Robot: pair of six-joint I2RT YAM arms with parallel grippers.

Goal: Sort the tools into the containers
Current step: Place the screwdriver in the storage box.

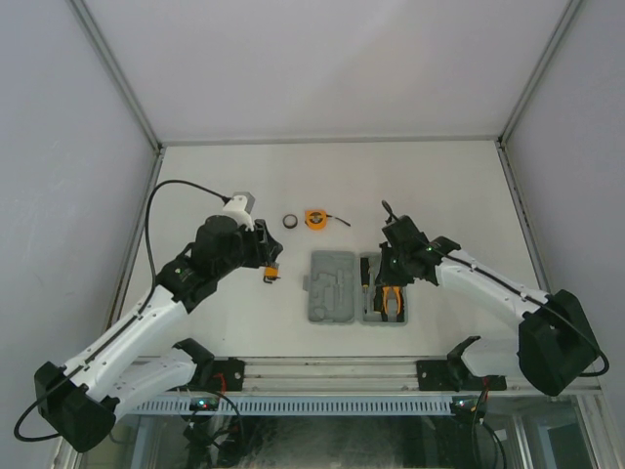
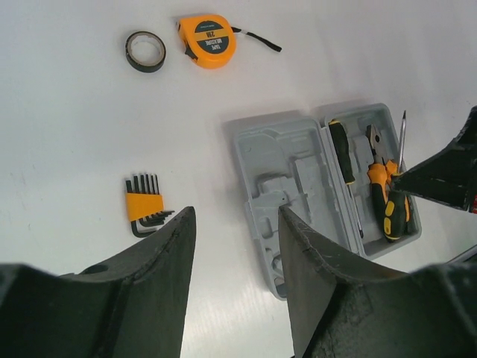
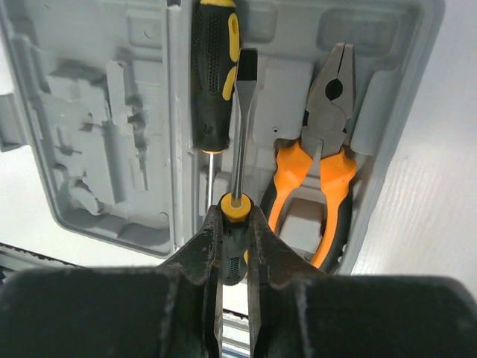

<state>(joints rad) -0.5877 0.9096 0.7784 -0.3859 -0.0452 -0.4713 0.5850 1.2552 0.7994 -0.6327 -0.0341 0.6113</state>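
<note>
The grey tool case [image 1: 332, 288] lies open in front of the arm bases. Its right half holds the orange-and-black pliers [image 3: 324, 149] and one black-and-yellow screwdriver [image 3: 215, 74]. My right gripper [image 3: 235, 220] is shut on the handle of the second screwdriver [image 3: 240, 134] and holds it over that half, between the two stored tools, blade pointing away. My left gripper [image 2: 235, 224] is open and empty, above the table left of the case. The orange hex-key set [image 2: 144, 205] lies just left of it. The black ring [image 2: 145, 51] and the orange tape measure [image 2: 208, 40] lie farther back.
The case's left half [image 2: 287, 175] shows only empty moulded recesses. In the top view the left gripper [image 1: 270, 260] hangs over the hex-key set [image 1: 270, 277], and the right gripper [image 1: 391, 264] over the case. White walls enclose the table on three sides.
</note>
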